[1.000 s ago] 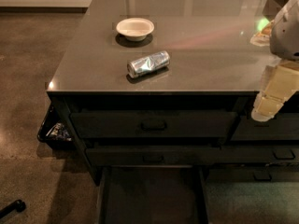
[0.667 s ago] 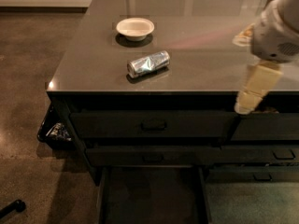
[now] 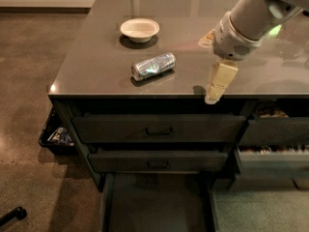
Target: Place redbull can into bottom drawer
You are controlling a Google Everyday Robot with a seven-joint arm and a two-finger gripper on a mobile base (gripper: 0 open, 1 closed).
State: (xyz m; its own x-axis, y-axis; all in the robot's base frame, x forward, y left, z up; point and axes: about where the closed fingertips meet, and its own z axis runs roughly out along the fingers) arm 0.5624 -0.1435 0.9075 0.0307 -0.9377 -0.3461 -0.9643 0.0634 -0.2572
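Can (image 3: 153, 65) lies on its side on counter (image 3: 96, 57), gripper (image 3: 219, 83) to its right.
Gripper at front edge, apart from can; fully open. Bottom drawer (image 3: 157, 202) open below.

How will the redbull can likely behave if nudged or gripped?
The redbull can lies on its side on the smooth countertop, so it probably rolls if nudged. Its shiny skin looks slippery and may dent. The gripper hangs to its right, near the front edge.
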